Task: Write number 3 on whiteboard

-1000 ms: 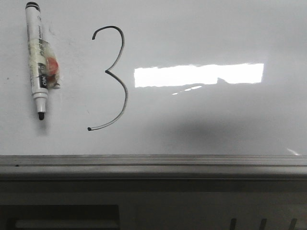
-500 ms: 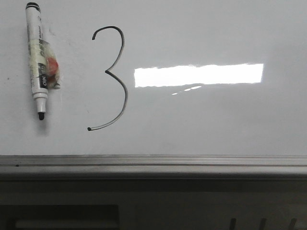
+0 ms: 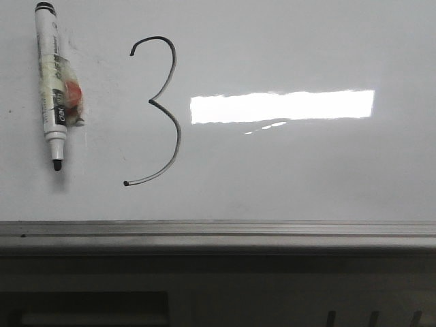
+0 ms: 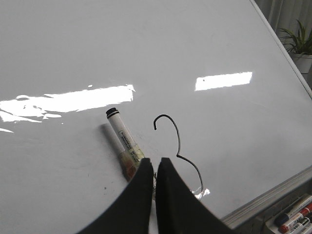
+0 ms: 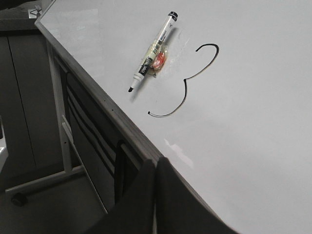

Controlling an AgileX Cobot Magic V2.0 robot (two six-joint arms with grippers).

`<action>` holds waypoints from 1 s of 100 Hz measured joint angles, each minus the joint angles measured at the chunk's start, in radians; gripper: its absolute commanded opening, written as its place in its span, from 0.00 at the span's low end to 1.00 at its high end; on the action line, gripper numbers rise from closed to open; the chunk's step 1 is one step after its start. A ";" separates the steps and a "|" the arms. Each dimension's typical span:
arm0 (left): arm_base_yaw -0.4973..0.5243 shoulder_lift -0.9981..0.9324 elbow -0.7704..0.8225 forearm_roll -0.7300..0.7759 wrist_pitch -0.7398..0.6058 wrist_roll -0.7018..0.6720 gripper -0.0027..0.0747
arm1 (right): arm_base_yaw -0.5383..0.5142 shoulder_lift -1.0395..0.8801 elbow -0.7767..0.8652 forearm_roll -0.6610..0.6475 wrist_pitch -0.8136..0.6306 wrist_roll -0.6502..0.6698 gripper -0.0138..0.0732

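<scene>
The number 3 (image 3: 181,133) is a thin dark line on the whiteboard (image 3: 286,170), left of a bright rectangular reflection. A white marker pen (image 3: 54,88) with tape round its middle lies on the board left of the 3, black tip toward the grey edge rail (image 3: 218,231). No gripper shows in the front view. In the left wrist view my left gripper (image 4: 155,161) is shut and empty above the marker (image 4: 122,138), beside the 3 (image 4: 178,139). In the right wrist view my right gripper (image 5: 156,161) is shut and empty over the board's edge, away from the 3 (image 5: 186,93) and the marker (image 5: 153,51).
A tray with spare markers (image 4: 292,219) sits below the board's rail. A potted plant (image 4: 300,41) stands beyond the board's far corner. A dark cabinet (image 5: 92,136) and a metal frame leg (image 5: 61,122) stand under the board's edge.
A soft shadow on the right of the board and a notch in the bright reflection have gone. The marker and the 3 have not moved.
</scene>
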 measured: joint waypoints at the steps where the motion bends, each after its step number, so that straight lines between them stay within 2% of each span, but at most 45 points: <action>1: 0.000 0.000 0.000 0.000 0.000 0.000 0.01 | 0.000 0.000 0.000 0.000 0.000 0.000 0.10; 36: 0.000 0.000 0.008 0.014 -0.002 0.000 0.01 | 0.000 0.000 0.002 0.000 0.000 0.000 0.10; 50: 0.039 0.000 0.025 0.225 -0.002 0.000 0.01 | 0.000 0.000 0.002 0.000 0.000 0.000 0.10; 65: 0.178 0.000 0.065 0.443 0.000 -0.052 0.01 | 0.000 0.000 0.002 0.000 0.000 0.000 0.10; 81: 0.356 0.000 0.152 0.585 -0.007 -0.239 0.01 | 0.000 0.000 0.002 0.000 0.000 0.000 0.10; 89: 0.433 0.000 0.205 0.687 -0.028 -0.424 0.01 | 0.000 0.000 0.002 0.000 0.000 0.000 0.10; 100: 0.463 0.000 0.253 0.784 -0.061 -0.666 0.01 | 0.000 0.000 0.002 0.000 0.000 0.000 0.10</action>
